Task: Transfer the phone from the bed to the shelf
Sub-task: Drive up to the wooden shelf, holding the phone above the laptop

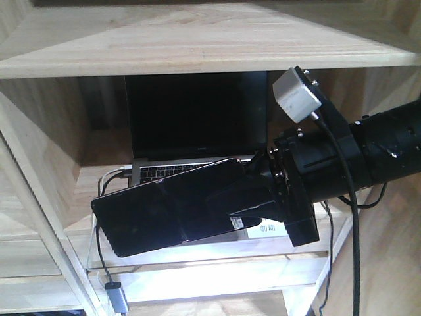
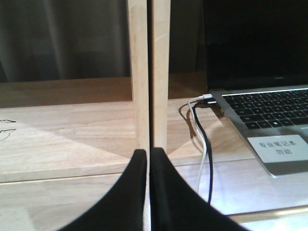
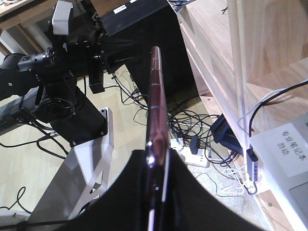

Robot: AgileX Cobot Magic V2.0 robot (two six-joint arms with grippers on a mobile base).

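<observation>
right hand (image 1: pixel 245 201): black two-fingered hand on a thick black arm, nearest the front view. it is closed on one end of the phone, one finger on each flat face. in its own wrist view the fingers (image 3: pixel 120 202) pinch the slab edge-on.

phone (image 1: pixel 164 210): flat glossy black rectangular slab with a faint crease across the middle and a pinkish-gold rim. a small white barcode sticker (image 1: pixel 243 222) sits near the gripped end. it is held in the air in front of the shelf compartment that holds the laptop, tilted with its free end lower and to the left. from the front it overlaps the laptop's keyboard. whether it touches anything below, i cannot tell.

shelf (image 1: pixel 197 56): light natural-wood unit of thick pale boards, with wide compartments.

laptop (image 1: pixel 197 115): grey, lid open, black screen, standing inside the compartment. a white printed label (image 2: pixel 279 148) lies on its front corner.

cables (image 2: pixel 203 144): one white and one black, running from the laptop's side across the board.

left hand (image 2: pixel 148 153): black fingers drawn together with only a thin slit between them, gripping nothing. it faces a pale upright divider (image 2: pixel 149 72) of the shelf.

camera block (image 1: pixel 299 95): small grey box mounted on the right wrist.
</observation>
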